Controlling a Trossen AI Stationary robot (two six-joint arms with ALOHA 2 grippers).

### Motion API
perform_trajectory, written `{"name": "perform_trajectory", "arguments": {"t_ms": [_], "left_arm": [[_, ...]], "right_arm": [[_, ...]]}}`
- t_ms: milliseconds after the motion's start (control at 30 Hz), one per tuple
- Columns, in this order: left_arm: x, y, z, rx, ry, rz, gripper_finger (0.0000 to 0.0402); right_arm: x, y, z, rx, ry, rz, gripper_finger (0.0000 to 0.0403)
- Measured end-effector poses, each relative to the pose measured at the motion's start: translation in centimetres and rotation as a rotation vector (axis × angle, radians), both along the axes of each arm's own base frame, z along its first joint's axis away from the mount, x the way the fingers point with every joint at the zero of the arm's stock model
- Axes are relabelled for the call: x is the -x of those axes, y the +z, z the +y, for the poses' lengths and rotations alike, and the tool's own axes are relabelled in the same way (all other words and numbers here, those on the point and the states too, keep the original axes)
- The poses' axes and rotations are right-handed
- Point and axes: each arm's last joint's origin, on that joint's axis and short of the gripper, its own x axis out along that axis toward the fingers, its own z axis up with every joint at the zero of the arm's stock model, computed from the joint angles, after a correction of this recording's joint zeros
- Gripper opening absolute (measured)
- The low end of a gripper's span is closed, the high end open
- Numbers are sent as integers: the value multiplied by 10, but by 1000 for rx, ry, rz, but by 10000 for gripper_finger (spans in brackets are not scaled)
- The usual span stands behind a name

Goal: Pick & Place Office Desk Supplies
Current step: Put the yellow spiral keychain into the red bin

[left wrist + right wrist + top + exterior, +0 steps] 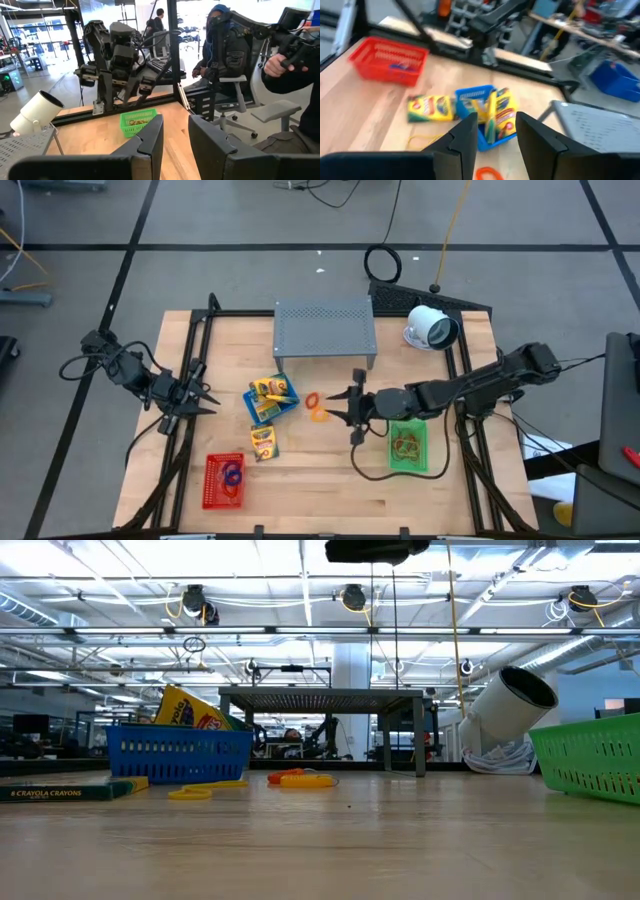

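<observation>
The pale wooden surface [330,480] sits on a grey tiled floor, framed by dark rails. Behind it the low view shows an open workshop with ceiling strip lights and pipes; the left wrist view shows a seated person [295,75] beyond the surface's right edge.

A grey perforated stand [325,330] stands at the far edge, with a white round device [432,328] tipped over near the far right corner.

A blue basket [270,398] left of centre holds a yellow crayon pack [272,390] leaning upright; a second crayon pack [263,442] lies flat just in front of it. A red basket [224,480] near the front left corner holds a blue band [232,474]. A green basket [407,445] lies toward the right edge. Orange bands [317,408] lie loose at the centre.

The right gripper [352,408] hovers just right of the orange bands, jaws apart and empty. The left gripper [200,395] waits at the left edge, jaws apart.
</observation>
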Motion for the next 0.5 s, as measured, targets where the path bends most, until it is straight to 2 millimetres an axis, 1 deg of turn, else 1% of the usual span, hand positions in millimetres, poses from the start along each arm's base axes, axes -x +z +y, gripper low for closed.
{"name": "perform_trajectory", "arguments": {"t_ms": [100,167,267,367,433,500], "left_arm": [[0,0,0,-7,0,-2,102],[0,0,0,-7,0,-2,102],[0,0,0,-14,8,-6,102],[0,1,1,-31,44,-16,102],[-1,2,2,-34,75,-29,102],[-1,2,3,-43,110,-36,102]], "right_arm": [[-1,-3,-2,16,32,25,125],[-6,-7,-6,12,45,46,125],[-11,-15,-15,-9,71,140,125],[-20,-9,-24,-58,93,202,125],[-23,-9,-28,-72,108,293,125],[-31,-9,-30,-76,133,369,125]]}}
